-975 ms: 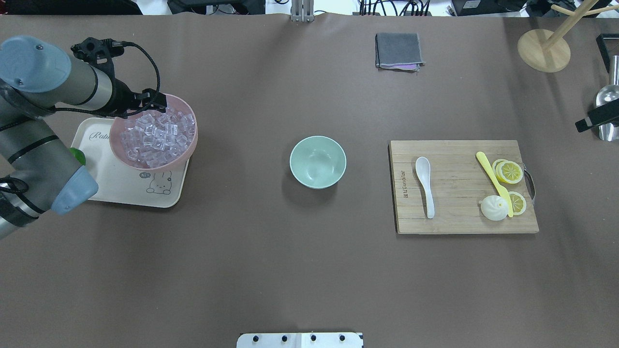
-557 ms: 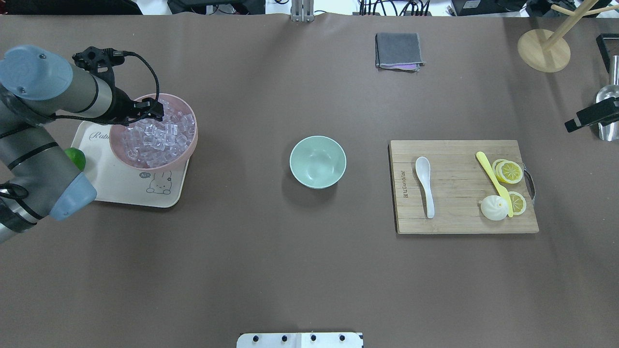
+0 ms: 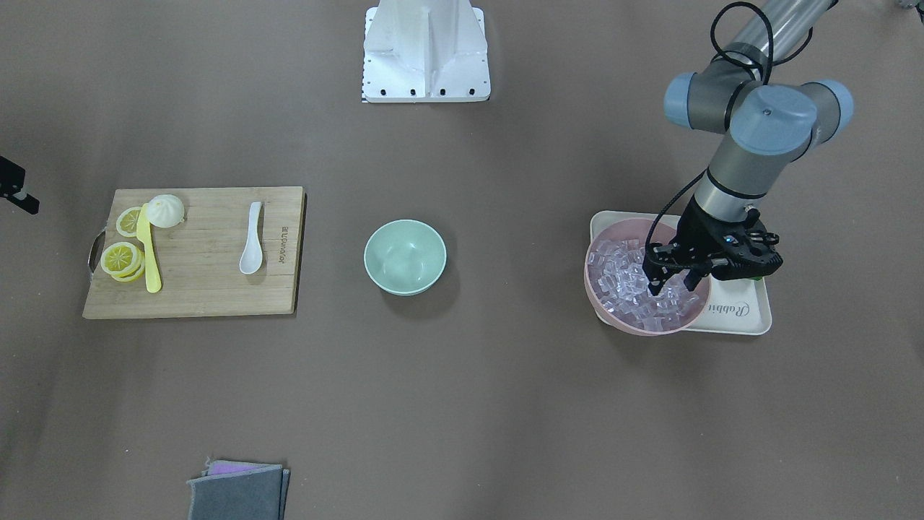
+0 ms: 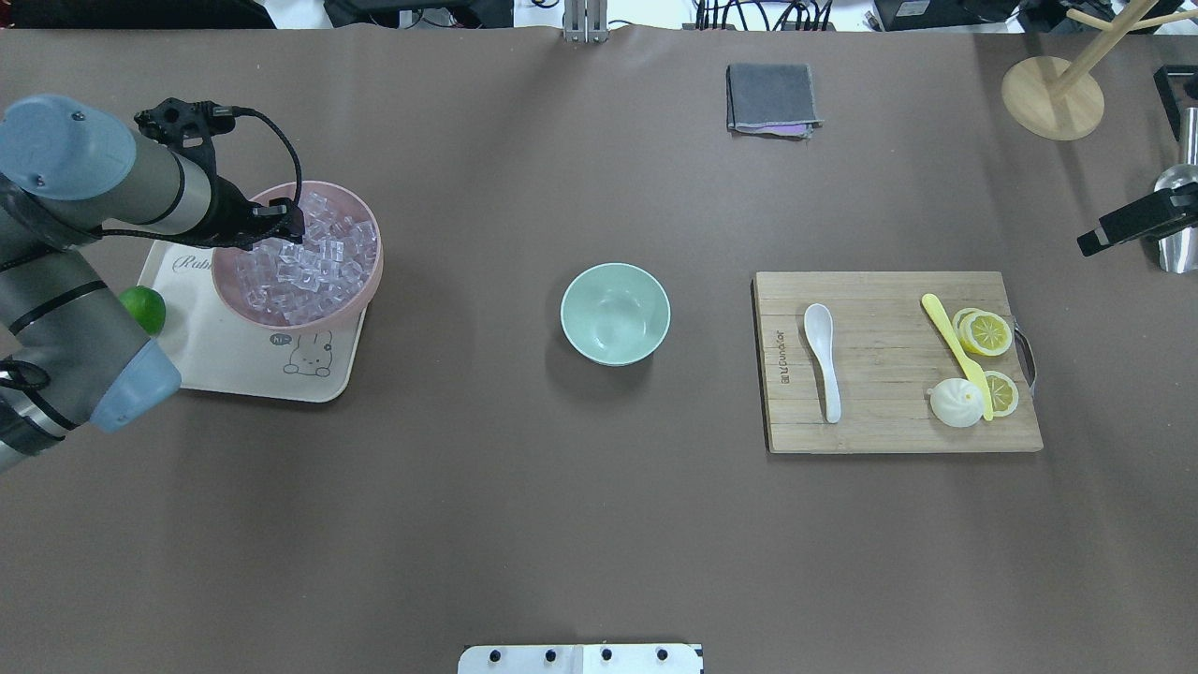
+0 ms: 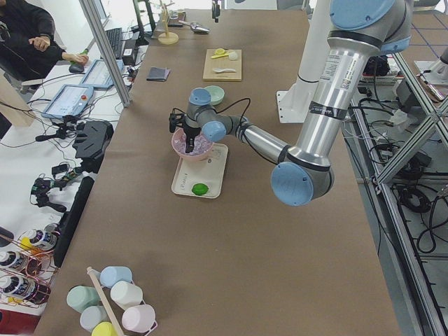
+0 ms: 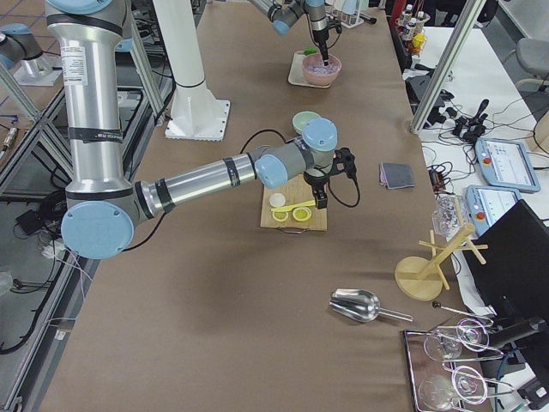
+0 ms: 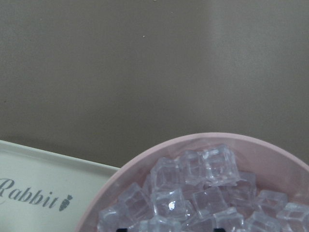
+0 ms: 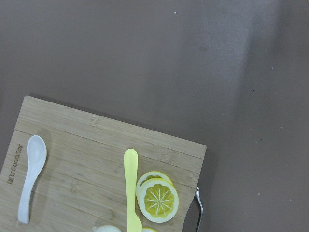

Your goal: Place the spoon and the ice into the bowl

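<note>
The white spoon [image 4: 822,360] lies on the wooden cutting board [image 4: 889,426], also in the right wrist view [image 8: 29,174]. The mint-green bowl [image 4: 615,314] stands empty at the table's middle. Many clear ice cubes [image 4: 314,267] fill the pink bowl [image 4: 371,281] on the tray. My left gripper [image 3: 671,280] is open, its fingertips down among the ice at the bowl's far side. The left wrist view shows the ice [image 7: 193,193] close below. My right gripper [image 4: 1128,223] hangs at the table's right edge, beyond the board; its jaws point down.
A yellow knife [image 4: 955,348], lemon slices [image 4: 989,332] and a white bun [image 4: 955,404] share the board. A lime [image 4: 143,309] sits on the cream tray [image 4: 234,370]. A grey cloth [image 4: 772,96], wooden stand [image 4: 1053,98] and metal scoop [image 4: 1181,225] lie at the back and right.
My left gripper has moved lower and slightly toward the tray side, down into the ice. My right gripper has come further in from the right edge.
</note>
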`<action>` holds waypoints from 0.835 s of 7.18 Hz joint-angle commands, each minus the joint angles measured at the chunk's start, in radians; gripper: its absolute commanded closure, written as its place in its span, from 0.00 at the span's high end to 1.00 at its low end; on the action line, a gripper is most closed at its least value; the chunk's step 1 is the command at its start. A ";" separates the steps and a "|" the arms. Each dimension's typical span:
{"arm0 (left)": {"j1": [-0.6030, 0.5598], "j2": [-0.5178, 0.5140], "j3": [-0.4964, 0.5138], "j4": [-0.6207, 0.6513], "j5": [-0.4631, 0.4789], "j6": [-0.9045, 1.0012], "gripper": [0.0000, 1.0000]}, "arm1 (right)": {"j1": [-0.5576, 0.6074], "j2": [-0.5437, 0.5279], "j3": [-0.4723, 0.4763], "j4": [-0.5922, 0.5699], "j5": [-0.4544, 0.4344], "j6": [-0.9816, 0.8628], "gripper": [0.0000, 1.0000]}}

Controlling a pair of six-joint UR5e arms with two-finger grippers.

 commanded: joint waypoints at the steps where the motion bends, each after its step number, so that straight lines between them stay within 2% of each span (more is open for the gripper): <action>1: 0.000 0.004 0.000 0.000 -0.004 -0.001 0.31 | -0.005 0.007 0.000 0.000 0.000 0.000 1.00; 2: 0.000 0.003 0.002 0.000 -0.004 -0.002 0.30 | -0.004 0.007 0.000 0.000 -0.002 0.000 1.00; 4: 0.000 -0.003 -0.011 0.011 -0.022 -0.005 0.05 | -0.005 0.007 0.000 0.000 -0.035 0.000 1.00; 5: -0.005 0.001 -0.014 0.006 -0.091 -0.004 0.00 | -0.005 0.007 0.000 0.000 -0.034 0.000 1.00; 6: -0.012 0.001 -0.052 0.014 -0.093 -0.002 0.00 | -0.005 0.007 0.000 -0.002 -0.034 0.000 1.00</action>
